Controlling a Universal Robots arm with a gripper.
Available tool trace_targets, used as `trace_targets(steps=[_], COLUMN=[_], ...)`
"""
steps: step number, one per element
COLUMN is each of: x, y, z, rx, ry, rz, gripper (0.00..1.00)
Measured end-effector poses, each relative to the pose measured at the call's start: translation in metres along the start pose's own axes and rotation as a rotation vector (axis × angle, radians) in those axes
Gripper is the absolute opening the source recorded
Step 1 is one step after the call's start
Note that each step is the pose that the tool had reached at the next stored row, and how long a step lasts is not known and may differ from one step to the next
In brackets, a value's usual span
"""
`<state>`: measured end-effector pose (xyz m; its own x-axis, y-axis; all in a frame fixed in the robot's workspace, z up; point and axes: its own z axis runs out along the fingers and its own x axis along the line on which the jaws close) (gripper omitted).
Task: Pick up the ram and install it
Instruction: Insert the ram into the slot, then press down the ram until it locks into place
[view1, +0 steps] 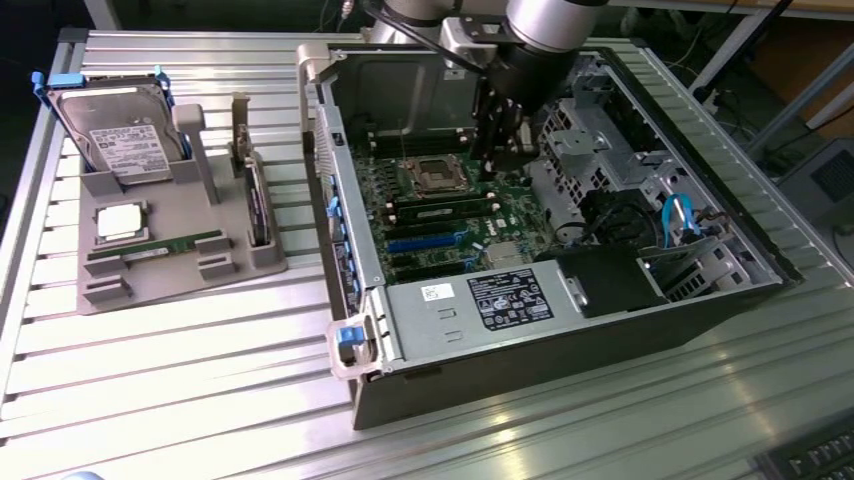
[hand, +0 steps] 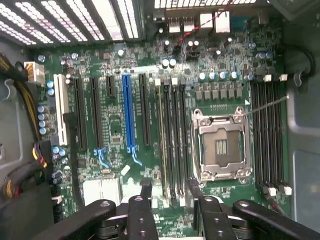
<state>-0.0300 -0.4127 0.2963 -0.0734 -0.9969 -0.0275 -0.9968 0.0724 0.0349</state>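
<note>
My gripper (hand: 168, 186) hangs inside the open computer case (view1: 747, 290), low over the motherboard (hand: 115, 115). Its fingers (hand: 145, 189) stand apart with nothing clamped between them. The ram (hand: 162, 140) sits on edge in the memory slot farthest from the CPU socket (hand: 222, 145) in the bank beside it. Three empty black slots lie between it and the socket.

What matters here is the alignment. The ram's long axis runs parallel to the socket's side, and my fingertips straddle one end of that same slot line, so the stick lies straight ahead of me and below, not off to a side.

In the exterior view the ram (view1: 434, 212) lies just beside the CPU socket (view1: 434, 177), with my gripper (view1: 505, 165) just above the board near the socket. I judge it to be already in the slot (whether it is fully latched I cannot tell). A second green stick (view1: 174, 247) rests on the grey holder (view1: 147, 285), well away from the socket and outside the case.
</note>
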Motion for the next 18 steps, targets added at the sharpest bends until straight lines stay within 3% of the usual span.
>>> trace_targets(steps=[8, 18], x=[0.001, 0.001], y=[0.0133, 0.0136], z=[0.0005, 0.0005], rx=[0.0004, 0.0003], ry=[-0.0005, -0.0006], rz=[0.013, 0.014], gripper=[0.40, 0.40])
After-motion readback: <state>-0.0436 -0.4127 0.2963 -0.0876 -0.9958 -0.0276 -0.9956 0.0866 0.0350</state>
